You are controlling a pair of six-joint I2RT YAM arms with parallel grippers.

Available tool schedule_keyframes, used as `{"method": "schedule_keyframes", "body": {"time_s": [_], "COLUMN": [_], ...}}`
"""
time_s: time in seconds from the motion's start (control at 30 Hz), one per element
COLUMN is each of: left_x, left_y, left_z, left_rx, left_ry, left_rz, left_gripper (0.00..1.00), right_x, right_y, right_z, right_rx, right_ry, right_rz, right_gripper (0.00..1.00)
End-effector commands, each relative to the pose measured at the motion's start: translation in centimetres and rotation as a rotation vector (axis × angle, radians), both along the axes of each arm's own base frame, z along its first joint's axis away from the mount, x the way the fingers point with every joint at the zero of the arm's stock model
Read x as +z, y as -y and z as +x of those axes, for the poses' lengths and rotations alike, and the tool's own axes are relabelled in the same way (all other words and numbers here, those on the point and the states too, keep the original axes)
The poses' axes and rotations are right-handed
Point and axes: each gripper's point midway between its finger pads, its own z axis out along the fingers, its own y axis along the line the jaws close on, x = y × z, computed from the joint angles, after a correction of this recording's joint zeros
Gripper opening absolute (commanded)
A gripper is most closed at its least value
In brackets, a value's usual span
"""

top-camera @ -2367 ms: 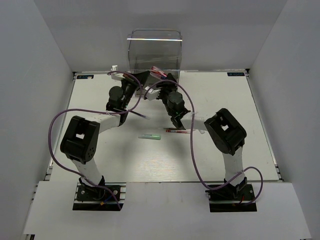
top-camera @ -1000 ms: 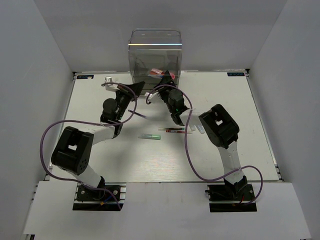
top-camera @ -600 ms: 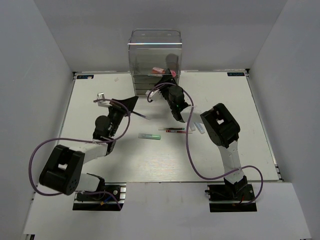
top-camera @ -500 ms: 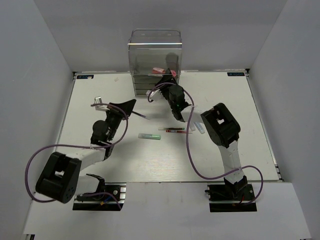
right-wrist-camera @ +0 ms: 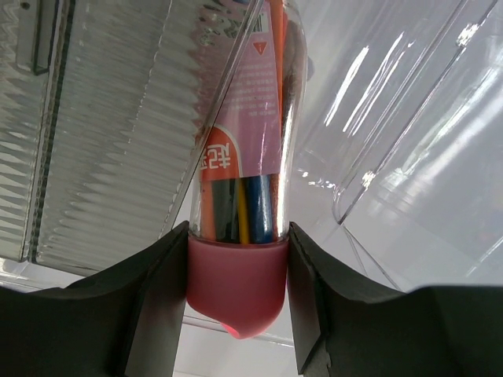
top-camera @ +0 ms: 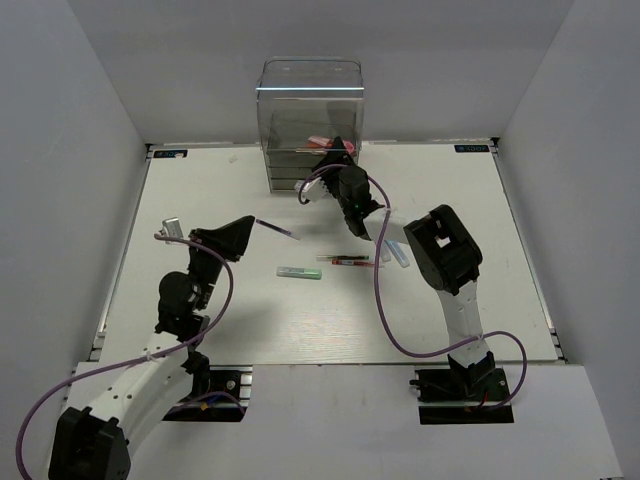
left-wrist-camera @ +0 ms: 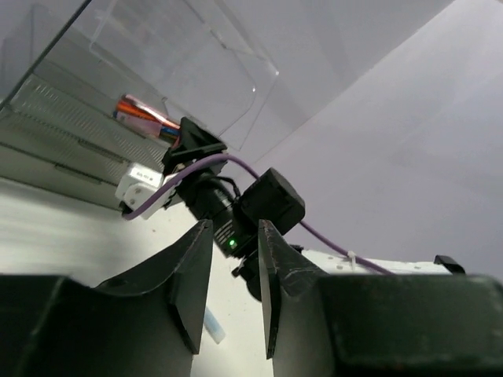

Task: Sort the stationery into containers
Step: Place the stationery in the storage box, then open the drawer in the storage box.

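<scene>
Right end effector (right-wrist-camera: 237, 302) of mine grips the clear pink-ended tube of coloured pencils, with the clear cabinet (right-wrist-camera: 102, 118) just ahead. Left end effector (left-wrist-camera: 234, 287) hangs narrow, holding nothing.

Clear glossy plastic cabinet (top-camera: 310, 110), ribbed drawers (right-wrist-camera: 102, 118); smooth glossy clear pink-ended tube of coloured pencils; matt table (top-camera: 450, 290)

High overhead from the near side; both wrist views low, toward the cabinet (top-camera: 300, 110).
</scene>
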Motion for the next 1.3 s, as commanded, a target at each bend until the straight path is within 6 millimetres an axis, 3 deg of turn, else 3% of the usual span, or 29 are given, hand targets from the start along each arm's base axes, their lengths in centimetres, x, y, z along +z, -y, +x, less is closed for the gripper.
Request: {"method": "schedule_keyframes", "body": {"time_s": [0.0, 0.03, 0.13, 0.17, 0.37, 0.57, 0.63, 0.7, 0.73, 0.77, 0.8, 0.83, 0.87, 0.93, 1.07, 1.1, 1.13, 1.17, 1.2, 1.27], "left_x": [-3.5, -3.5, -4.4, -4.0, -4.6, -4.3, -4.3, -4.3, -4.3, -4.6, -4.6, -4.3, -4.7, -5.1, -5.6, -6.0, -6.0, -6.5, -6.6, -6.5], "left_y": [-0.5, -0.4, -0.3, -0.4, -0.4, -0.5, -0.5, -0.5, -0.5, -0.4, -0.4, -0.3, -0.3, -0.2, 0.0, 0.0, 0.3, 0.5, 0.9, 1.7], "left_z": [0.1, -0.1, -0.5, -0.6, -0.8, -0.9, -0.9, -0.9, -0.9, -0.8, -0.8, -0.9, -0.7, -0.6, 0.0, 0.1, 0.2, 0.8, 1.0, 1.7], "left_rx": [0.03, 0.019, 0.008, 0.008, 0.01, 0.01, 0.01, 0.01, 0.01, 0.01, 0.01, 0.001, 0.001, 0.001, 0.0, 0.0, -0.012, -0.009, -0.031, -0.056], "left_ry": [-0.093, -0.095, -0.114, -0.103, -0.121, -0.113, -0.113, -0.113, -0.113, -0.121, -0.121, -0.112, -0.123, -0.136, -0.159, -0.172, -0.177, -0.199, -0.205, -0.217], "left_rz": [0.066, 0.07, 0.071, 0.067, 0.083, 0.08, 0.08, 0.08, 0.08, 0.083, 0.083, 0.082, 0.086, 0.091, 0.099, 0.104, 0.108, 0.135, 0.152, 0.177], "left_gripper": [0.41, 0.41, 0.43, 0.44, 0.45, 0.45, 0.45, 0.45, 0.45, 0.45, 0.45, 0.43, 0.43, 0.38, 0.29, 0.26, 0.26, 0.26, 0.26, 0.27], "right_x": [5.1, 5.2, 5.5, 5.3, 5.2, 6.5, 7.2, 4.9, 6.7, 5.3, 3.6, 5.4, 4.6, 1.9, -0.7, -0.9, 0.4, -0.9, -0.9, 0.6], "right_y": [-1.3, -1.3, -1.4, -1.2, -1.4, -1.6, -1.7, -2.0, -1.8, -1.8, -2.0, -1.7, -1.8, -1.5, -0.1, 0.5, 0.6, 1.2, 2.0, 2.8], "right_z": [-0.1, -0.1, -0.3, -0.2, -1.2, -3.3, -5.1, -6.6, -7.7, -9.2, -9.5, -10.7, -11.4, -13.6, -16.7, -17.5, -17.3, -17.7, -18.1, -18.1], "right_rx": [0.003, -0.006, 0.0, -0.002, 0.033, 0.08, 0.127, 0.185, 0.199, 0.243, 0.264, 0.282, 0.301, 0.332, 0.282, 0.251, 0.224, 0.173, 0.123, 0.067], "right_ry": [0.209, 0.207, 0.203, 0.197, 0.193, 0.219, 0.21, 0.15, 0.168, 0.112, 0.072, 0.06, 0.015, -0.124, -0.348, -0.434, -0.452, -0.562, -0.642, -0.715], "right_rz": [-0.281, -0.276, -0.277, -0.276, -0.25, -0.192, -0.155, -0.147, -0.117, -0.09, -0.115, -0.045, -0.04, 0.002, 0.148, 0.226, 0.289, 0.359, 0.466, 0.65], "right_gripper": [0.13, 0.32, 0.66, 0.71, 0.85, 0.85, 0.85, 0.85, 0.85, 0.83, 0.82, 0.8, 0.78, 0.68, 0.46, 0.36, 0.31, 0.26, 0.22, 0.13]}}
